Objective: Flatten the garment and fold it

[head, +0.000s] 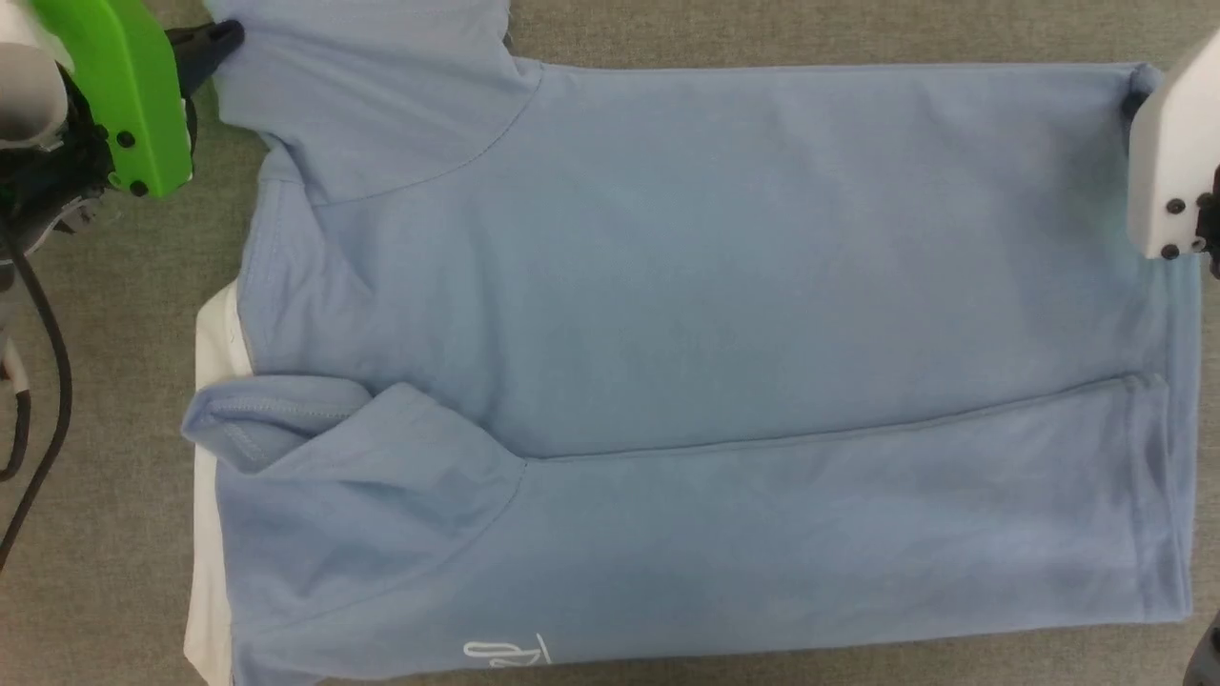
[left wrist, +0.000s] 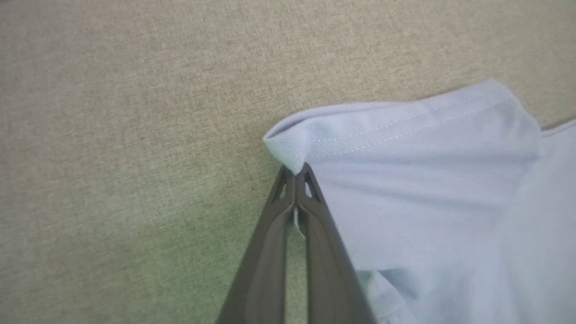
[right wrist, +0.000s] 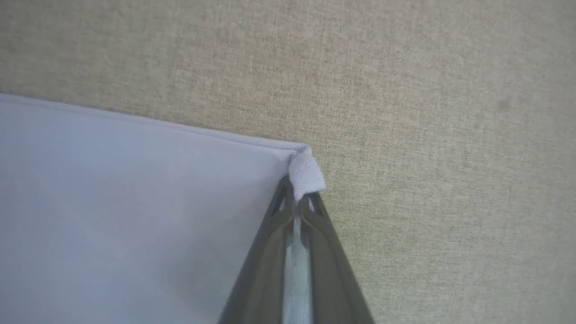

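Note:
The garment (head: 724,286), a light blue polo shirt, lies sideways on the grey-beige cloth surface with its near long side folded over the body. Its white collar (head: 214,329) pokes out at the left, and a small white logo (head: 510,653) shows at the bottom edge. My left gripper (head: 224,38), at the top left of the head view, is shut on a corner of the far sleeve (left wrist: 292,157). At the top right, my right gripper (head: 1139,86) is shut on the far hem corner (right wrist: 306,173), its fingers mostly hidden behind the white wrist housing.
The cloth-covered surface (head: 114,429) runs around the garment on all sides. A black cable (head: 52,381) hangs down at the left edge beside the green left-wrist housing (head: 124,95).

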Robot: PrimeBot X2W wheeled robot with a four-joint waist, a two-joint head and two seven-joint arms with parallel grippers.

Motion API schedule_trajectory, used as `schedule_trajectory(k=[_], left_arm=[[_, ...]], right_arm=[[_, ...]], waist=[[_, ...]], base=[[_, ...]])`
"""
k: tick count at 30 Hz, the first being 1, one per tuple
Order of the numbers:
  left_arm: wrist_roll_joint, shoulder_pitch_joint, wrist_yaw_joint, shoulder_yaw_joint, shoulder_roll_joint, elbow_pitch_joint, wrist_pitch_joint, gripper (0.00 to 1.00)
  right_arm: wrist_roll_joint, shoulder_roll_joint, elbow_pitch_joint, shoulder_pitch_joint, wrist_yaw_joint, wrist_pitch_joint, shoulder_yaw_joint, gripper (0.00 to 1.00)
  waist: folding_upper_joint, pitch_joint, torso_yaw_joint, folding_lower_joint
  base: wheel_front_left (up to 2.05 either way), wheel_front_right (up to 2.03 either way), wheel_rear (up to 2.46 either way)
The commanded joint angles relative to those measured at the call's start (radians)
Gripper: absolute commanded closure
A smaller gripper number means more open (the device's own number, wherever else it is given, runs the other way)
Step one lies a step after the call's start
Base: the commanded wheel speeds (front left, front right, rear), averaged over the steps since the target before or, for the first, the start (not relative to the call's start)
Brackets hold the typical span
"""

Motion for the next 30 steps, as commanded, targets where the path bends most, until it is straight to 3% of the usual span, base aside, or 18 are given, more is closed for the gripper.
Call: schedule_trajectory(k=[1, 8, 15, 30], left_arm=[[-0.008, 0.012, -0.007, 0.008, 0.006, 0.004, -0.016, 1.00], [-0.043, 0.034, -0.026, 0.039, -0.023, 0.002, -0.090, 1.00], [-0.084, 0.134, -0.021, 0.059, -0.012, -0.054, -0.115, 1.00], [-0.146, 0.541, 0.100, 0.101, 0.042, -0.258, -0.190, 1.00]], right_arm=[[0.005, 0.005, -0.001, 0.018, -0.001, -0.029, -0.013, 1.00], [0.058, -0.018, -0.015, 0.037, -0.001, -0.158, -0.047, 1.00], [0.125, -0.076, -0.014, 0.151, -0.001, -0.213, -0.054, 1.00], [0.221, -0.091, 0.018, 0.445, -0.001, -0.342, -0.094, 1.00]], waist=[[0.0048, -0.027, -0.005, -0.0001], [0.0048, -0.161, -0.008, -0.0001], [0.0048, -0.298, -0.009, -0.0001], [0.0048, -0.423, 0.024, -0.0001]], base=[[0.00, 0.00, 0.00], [0.00, 0.00, 0.00], [0.00, 0.00, 0.00], [0.00, 0.00, 0.00]])
